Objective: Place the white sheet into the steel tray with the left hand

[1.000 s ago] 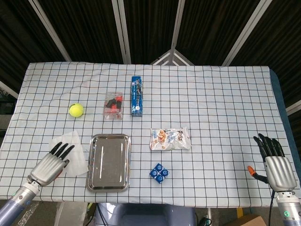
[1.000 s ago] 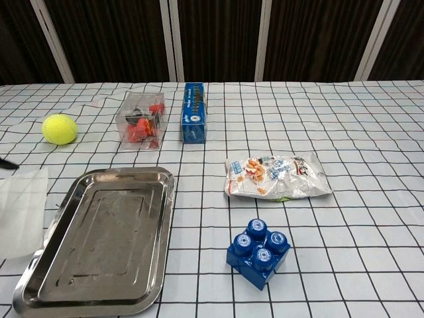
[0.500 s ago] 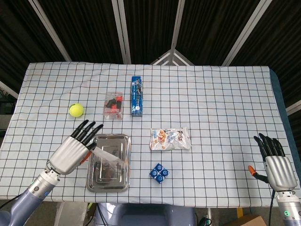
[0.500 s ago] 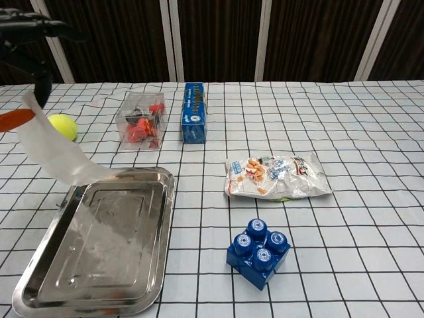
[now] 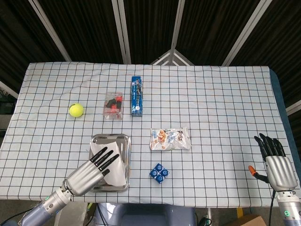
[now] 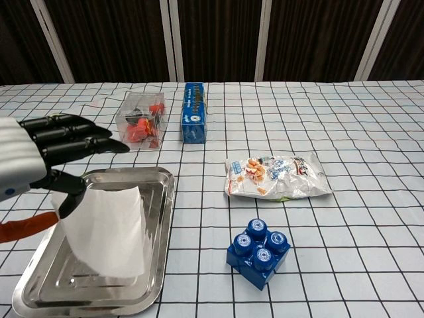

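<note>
The steel tray [image 5: 111, 137] [image 6: 154, 191] lies at the front left of the checked table. My left hand [image 5: 92, 171] [image 6: 41, 159] hovers over its near left part, fingers stretched toward the far right. The thumb and a finger pinch the upper corner of the white sheet [image 5: 120, 162] [image 6: 106, 229]. The sheet hangs from the hand and droops into the tray, its lower edge near the tray floor. My right hand [image 5: 275, 164] rests open at the table's front right corner, holding nothing, and shows only in the head view.
A tennis ball [image 5: 76, 110] lies far left. Behind the tray stand a clear box of red and black parts [image 5: 113, 104] [image 6: 141, 119] and a blue carton [image 5: 137, 96] [image 6: 193, 121]. A snack bag [image 5: 170, 138] [image 6: 277, 176] and a blue studded block [image 5: 160, 173] [image 6: 259, 252] lie right of the tray.
The left hand picked the sheet off the table left of the tray, lifted it, and carried it right and down over the tray. The right hand stayed still.
</note>
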`<state>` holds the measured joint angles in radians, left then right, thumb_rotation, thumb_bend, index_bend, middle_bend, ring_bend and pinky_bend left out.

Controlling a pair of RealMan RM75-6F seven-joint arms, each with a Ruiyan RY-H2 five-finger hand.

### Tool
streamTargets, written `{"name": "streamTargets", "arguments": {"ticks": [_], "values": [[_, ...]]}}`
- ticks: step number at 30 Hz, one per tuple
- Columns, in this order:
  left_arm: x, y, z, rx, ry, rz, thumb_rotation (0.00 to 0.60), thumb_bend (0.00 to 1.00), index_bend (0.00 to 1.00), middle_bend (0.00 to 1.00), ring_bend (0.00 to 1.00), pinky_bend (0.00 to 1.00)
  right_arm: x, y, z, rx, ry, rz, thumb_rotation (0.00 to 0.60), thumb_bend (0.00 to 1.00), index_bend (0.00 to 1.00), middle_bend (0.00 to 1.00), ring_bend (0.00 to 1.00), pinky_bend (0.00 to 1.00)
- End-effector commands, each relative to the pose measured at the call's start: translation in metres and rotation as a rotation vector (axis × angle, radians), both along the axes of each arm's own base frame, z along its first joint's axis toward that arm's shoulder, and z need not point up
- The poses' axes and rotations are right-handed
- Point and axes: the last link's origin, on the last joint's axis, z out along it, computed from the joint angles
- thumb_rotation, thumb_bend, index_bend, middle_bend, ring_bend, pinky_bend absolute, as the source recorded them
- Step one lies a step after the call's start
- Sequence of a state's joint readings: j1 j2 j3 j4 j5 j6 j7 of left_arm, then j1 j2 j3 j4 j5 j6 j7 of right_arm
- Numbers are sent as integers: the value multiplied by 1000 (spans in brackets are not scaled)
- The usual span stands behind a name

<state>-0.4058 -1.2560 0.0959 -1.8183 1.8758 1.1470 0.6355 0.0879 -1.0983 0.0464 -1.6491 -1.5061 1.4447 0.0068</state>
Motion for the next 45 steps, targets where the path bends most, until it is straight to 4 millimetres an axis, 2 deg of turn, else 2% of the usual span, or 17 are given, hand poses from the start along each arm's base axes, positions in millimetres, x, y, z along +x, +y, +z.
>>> {"name": "streamTargets", "arguments": {"ticks": [1,8,16,23,32,45], "values": [[-16,0,-9,-17,42,2,600,506,577,37,0,0,0,0,0,-2,2,2,600,313,0,0,0,0],[-32,13,-17,-16,116,-63,600,505,569,38,0,0,0,0,-1,5,-1,-4,600,313,0,0,0,0],[-31,25,-28,-31,145,-114,600,505,558,32,0,0,0,0,0,5,-2,-2,600,314,0,0,0,0],[-22,19,-38,-68,134,-146,600,505,558,32,0,0,0,0,0,3,-4,1,600,314,0,0,0,0],[-21,10,-40,-101,127,-191,600,501,557,25,0,0,1,0,0,5,-2,4,600,313,0,0,0,0],[-27,20,-37,-79,155,-195,600,490,515,23,0,0,1,0,0,4,-3,3,600,313,0,0,0,0]]}}
